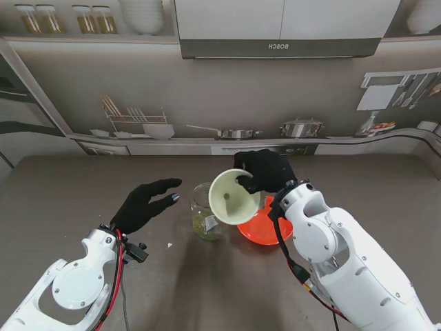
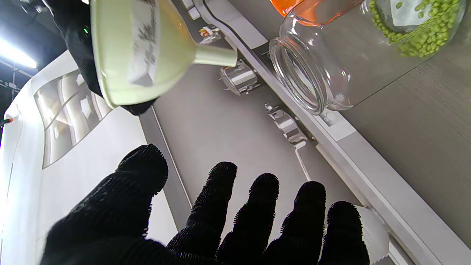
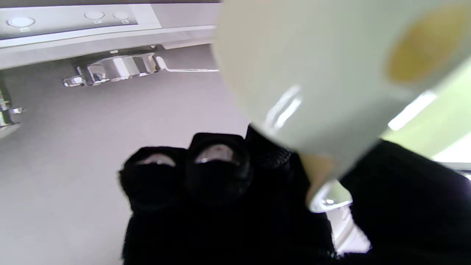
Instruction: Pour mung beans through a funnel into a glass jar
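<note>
Right hand was wrapped around the funnel, fingers closed on it, holding it up off the table and tipped over so the wide mouth faced back toward the stand and the spout pointed away. Probably carried that way just because it was in transit, not yet lined up with anything. Sat at about 3 o'clock from the jar, overlapping it in the stand view, but the left wrist view showed the spout well clear of the jar mouth, so not seated yet. Left hand was at roughly 9 o'clock from the jar, empty, fingers spread wide and a bit off the glass, likely parked there to steady the jar once the funnel comes down. Jar stood upright, lid off, with a shallow layer of green beans at the bottom, otherwise mostly empty. Orange bowl was just beside the jar at 3 o'clock, partly hidden under the funnel; couldn't tell what was in it. Funnel itself looked empty inside. Next bit would seem to need the spout swung down and dropped into the jar neck.
</note>
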You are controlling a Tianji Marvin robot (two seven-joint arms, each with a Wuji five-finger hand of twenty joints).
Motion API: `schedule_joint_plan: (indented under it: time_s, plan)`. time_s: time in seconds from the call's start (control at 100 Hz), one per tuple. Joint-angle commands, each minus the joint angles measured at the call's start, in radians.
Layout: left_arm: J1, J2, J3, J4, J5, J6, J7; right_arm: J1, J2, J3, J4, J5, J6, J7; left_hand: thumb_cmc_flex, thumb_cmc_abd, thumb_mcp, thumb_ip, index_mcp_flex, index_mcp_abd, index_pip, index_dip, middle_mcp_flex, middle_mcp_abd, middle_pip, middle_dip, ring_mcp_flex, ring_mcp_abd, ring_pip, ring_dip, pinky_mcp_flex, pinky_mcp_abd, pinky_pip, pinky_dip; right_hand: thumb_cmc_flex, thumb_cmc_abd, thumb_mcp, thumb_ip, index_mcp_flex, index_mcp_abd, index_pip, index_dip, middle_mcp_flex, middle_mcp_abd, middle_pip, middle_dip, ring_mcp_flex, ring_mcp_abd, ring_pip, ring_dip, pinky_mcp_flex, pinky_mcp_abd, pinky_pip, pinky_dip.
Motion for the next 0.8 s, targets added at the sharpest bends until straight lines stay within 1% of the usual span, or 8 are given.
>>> schedule_joint_plan:
  time_s: [0.0,0.14,0.28,0.49,0.67,0.79]
  plan:
    - [0.003,-0.003,0.0,-0.003,0.001,-0.001,-0.016,-0.045,0.009,0.001,-0.016,-0.009,-0.019,0.0,0.031,0.041,-0.015,0.027,0.014,0.003,-0.001,0.003,0.01,0.002,-0.002,0.002,0.012,0.001,0.015,0.011,0.005,0.002,-0.018,0.006,0.056,0.034,0.082,-0.012,-0.011,-0.02,0.059,0.035,0.04,0.0,0.023,0.014,0.033,0.004,0.028,0.011,0.032,-0.067,0.039,0.027]
    - [0.001,-0.002,0.003,-0.001,0.001,0.0,-0.018,-0.117,0.01,0.029,-0.036,-0.013,-0.079,-0.032,0.032,0.041,-0.014,0.027,0.019,0.002,0.001,0.004,0.012,0.002,-0.002,0.002,0.013,0.002,0.016,0.011,0.005,0.002,-0.018,0.006,0.058,0.035,0.081,-0.011,-0.013,-0.02,0.059,0.037,0.038,0.0,0.023,0.015,0.033,0.005,0.027,0.01,0.028,-0.064,0.035,0.027]
    - [-0.001,-0.002,0.005,0.001,0.002,-0.001,-0.019,-0.15,0.012,0.03,-0.016,-0.033,-0.142,-0.065,0.032,0.043,-0.014,0.027,0.018,0.003,0.001,0.003,0.011,0.002,-0.002,0.002,0.013,0.002,0.016,0.011,0.005,0.002,-0.018,0.006,0.055,0.037,0.08,-0.011,-0.016,-0.022,0.059,0.039,0.034,-0.002,0.022,0.014,0.033,0.003,0.019,0.007,0.024,-0.06,0.031,0.027]
    - [-0.002,-0.003,0.007,0.001,0.003,0.001,-0.017,-0.148,0.016,0.002,0.06,-0.035,-0.212,-0.076,0.033,0.044,-0.015,0.027,0.019,0.003,0.001,0.004,0.011,0.002,-0.002,0.002,0.013,0.002,0.015,0.011,0.005,0.003,-0.018,0.006,0.053,0.043,0.073,-0.01,-0.026,-0.029,0.062,0.04,0.023,-0.005,0.021,0.009,0.032,0.009,-0.011,-0.005,0.002,-0.05,0.01,0.024]
    - [-0.002,-0.002,0.009,0.0,0.002,0.006,-0.019,-0.127,0.018,-0.029,0.116,-0.036,-0.247,-0.077,0.034,0.046,-0.015,0.027,0.022,0.004,0.003,0.004,0.012,0.002,-0.002,0.002,0.013,0.003,0.016,0.011,0.006,0.003,-0.018,0.006,0.051,0.054,0.062,-0.007,-0.036,-0.04,0.064,0.038,0.009,-0.009,0.022,-0.003,0.031,0.014,-0.042,-0.015,-0.021,-0.036,-0.01,0.022]
    - [-0.003,-0.002,0.009,0.0,0.002,0.008,-0.02,-0.114,0.02,-0.049,0.147,-0.058,-0.264,-0.093,0.034,0.049,-0.016,0.027,0.023,0.003,0.003,0.004,0.012,0.003,-0.002,0.002,0.013,0.003,0.016,0.011,0.006,0.002,-0.017,0.006,0.048,0.061,0.054,-0.005,-0.042,-0.051,0.066,0.036,-0.002,-0.014,0.023,-0.017,0.032,0.019,-0.073,-0.027,-0.04,-0.025,-0.028,0.017]
